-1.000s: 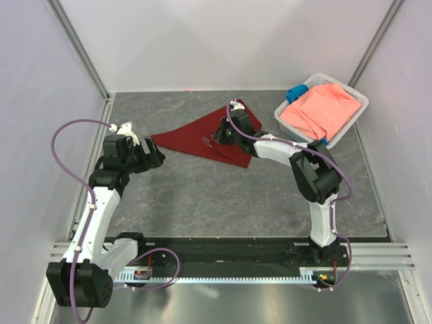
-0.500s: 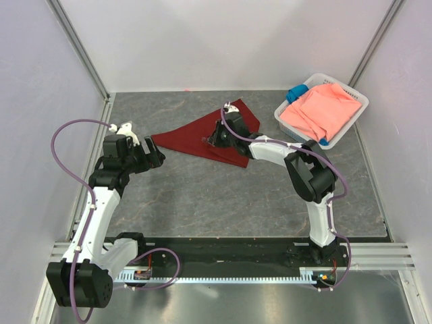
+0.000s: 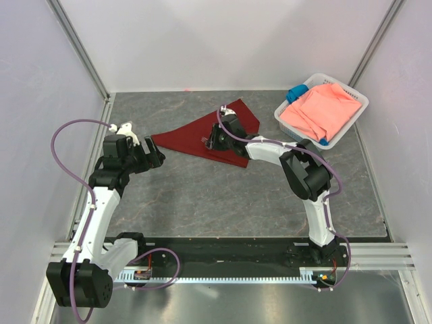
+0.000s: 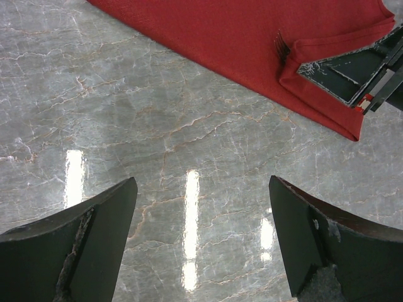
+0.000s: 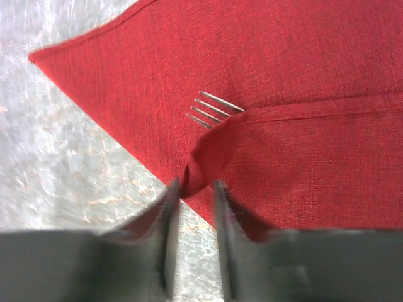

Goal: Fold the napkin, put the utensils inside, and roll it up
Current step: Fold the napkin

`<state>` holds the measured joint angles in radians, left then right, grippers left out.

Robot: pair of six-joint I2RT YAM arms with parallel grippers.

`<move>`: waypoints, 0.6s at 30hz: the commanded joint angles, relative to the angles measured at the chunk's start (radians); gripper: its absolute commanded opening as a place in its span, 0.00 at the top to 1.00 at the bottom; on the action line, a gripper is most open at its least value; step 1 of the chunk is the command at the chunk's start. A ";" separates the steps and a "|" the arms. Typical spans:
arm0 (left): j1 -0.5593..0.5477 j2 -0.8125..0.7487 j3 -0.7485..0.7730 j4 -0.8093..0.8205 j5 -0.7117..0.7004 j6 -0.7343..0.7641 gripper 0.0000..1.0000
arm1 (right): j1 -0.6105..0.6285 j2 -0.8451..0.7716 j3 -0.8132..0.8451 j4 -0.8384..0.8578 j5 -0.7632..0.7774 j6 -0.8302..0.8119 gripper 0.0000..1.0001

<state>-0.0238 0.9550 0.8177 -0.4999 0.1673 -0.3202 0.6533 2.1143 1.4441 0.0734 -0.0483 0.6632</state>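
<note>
The maroon napkin (image 3: 192,137) lies folded into a triangle at the back middle of the table, with a flap folded over its near right edge (image 5: 302,145). Fork tines of the utensils (image 5: 211,108) poke out from under that flap; the rest is hidden by cloth. My right gripper (image 3: 214,140) is low over the flap's left corner, its jaws (image 5: 195,187) parted a little, with the raised cloth corner between the tips. My left gripper (image 3: 156,154) hovers wide open over bare table (image 4: 201,185) left of the napkin (image 4: 208,38), holding nothing.
A white basket (image 3: 361,101) at the back right holds a salmon-pink cloth (image 3: 320,111) and a small blue cloth (image 3: 295,93). White walls with metal frame posts close in the table on three sides.
My right gripper has slid a little to the left along the napkin's folded edge, and its jaws have gone from shut to slightly parted. The left arm has not moved.
</note>
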 commanded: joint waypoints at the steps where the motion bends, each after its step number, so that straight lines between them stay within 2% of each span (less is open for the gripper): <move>1: -0.002 0.004 -0.002 0.021 -0.008 0.030 0.07 | 0.012 -0.010 0.062 0.006 -0.016 -0.036 0.58; 4: -0.002 0.034 0.006 0.024 -0.020 0.023 0.06 | 0.014 -0.037 0.068 0.006 -0.041 -0.063 0.49; 5: -0.002 0.056 0.014 0.026 -0.023 0.018 0.06 | 0.014 -0.046 0.070 0.006 -0.048 -0.071 0.40; 6: -0.001 0.068 0.017 0.026 -0.025 0.001 0.06 | 0.014 -0.057 0.070 0.006 -0.057 -0.083 0.38; 11: 0.001 0.139 0.015 0.079 -0.043 -0.139 0.06 | 0.012 -0.177 0.018 0.012 -0.045 -0.117 0.38; 18: 0.022 0.290 -0.040 0.331 -0.163 -0.336 0.13 | -0.033 -0.390 -0.140 0.019 -0.062 -0.117 0.37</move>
<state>-0.0193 1.1698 0.8005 -0.3569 0.1001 -0.5014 0.6495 1.8664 1.3846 0.0601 -0.0978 0.5678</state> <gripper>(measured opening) 0.899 0.624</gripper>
